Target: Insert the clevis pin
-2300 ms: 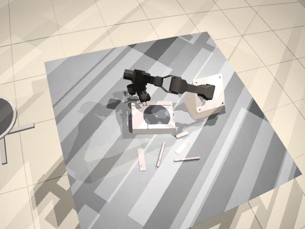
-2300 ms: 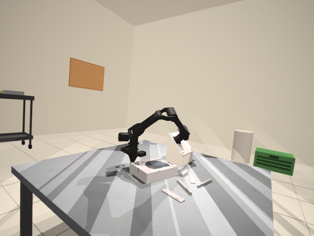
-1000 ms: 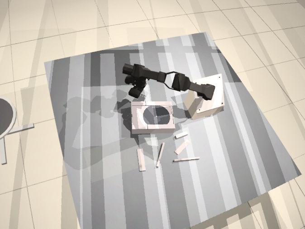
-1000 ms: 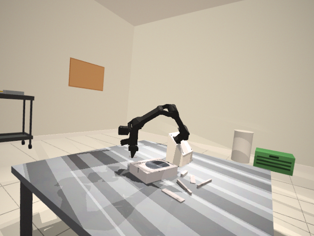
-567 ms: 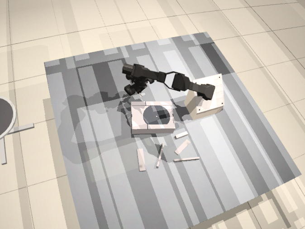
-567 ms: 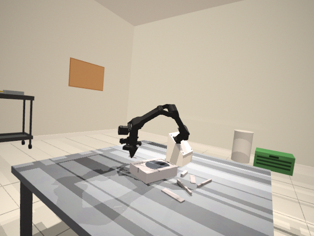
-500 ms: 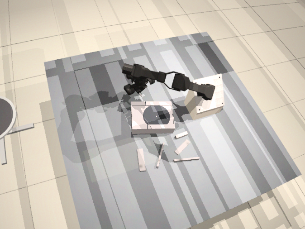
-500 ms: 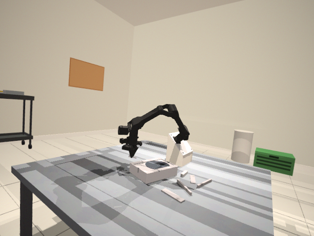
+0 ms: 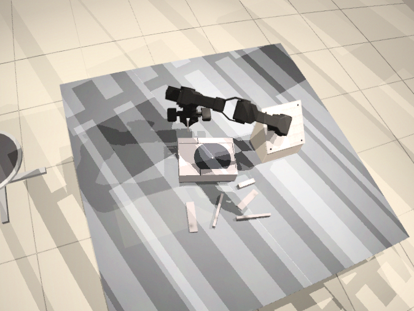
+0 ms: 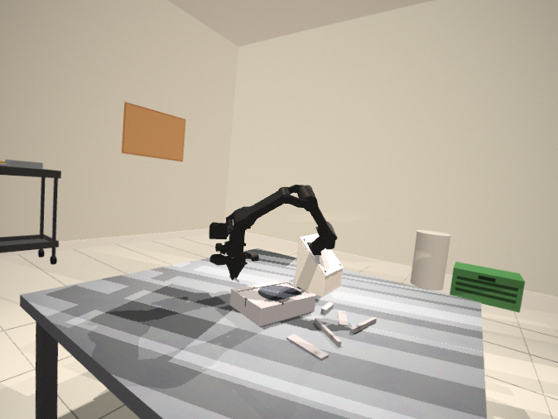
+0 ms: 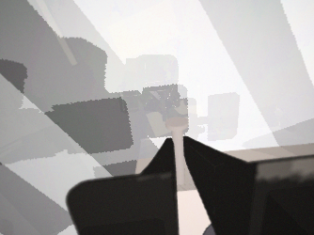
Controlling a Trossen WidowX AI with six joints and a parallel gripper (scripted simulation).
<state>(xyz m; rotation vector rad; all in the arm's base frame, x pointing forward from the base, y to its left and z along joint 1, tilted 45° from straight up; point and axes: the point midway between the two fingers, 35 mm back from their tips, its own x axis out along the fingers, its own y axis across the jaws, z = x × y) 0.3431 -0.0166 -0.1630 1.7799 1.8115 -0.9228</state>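
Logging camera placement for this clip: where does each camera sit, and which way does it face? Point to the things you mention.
Top: above the table (image 9: 267, 267) (image 10: 396, 374), angled down; whole arm (image 9: 200, 99) (image 10: 266, 207) visible.
Exterior: low, off one table side, looking across towards walls; whole arm visible.
Wrist: on the arm near the gripper (image 9: 187, 125) (image 10: 234, 278) (image 11: 178, 138), looking past its fingers and the pin (image 9: 188, 124) (image 11: 178, 148).
Top and exterior share the tray (image 9: 207, 177) (image 10: 288, 310).

The top view looks steeply down on the whole table (image 9: 160, 264) (image 10: 405, 382); the exterior view faces it low from one side, sharing the tray (image 9: 207, 177) (image 10: 288, 310). The wrist view looks closely along the gripper's fingers.
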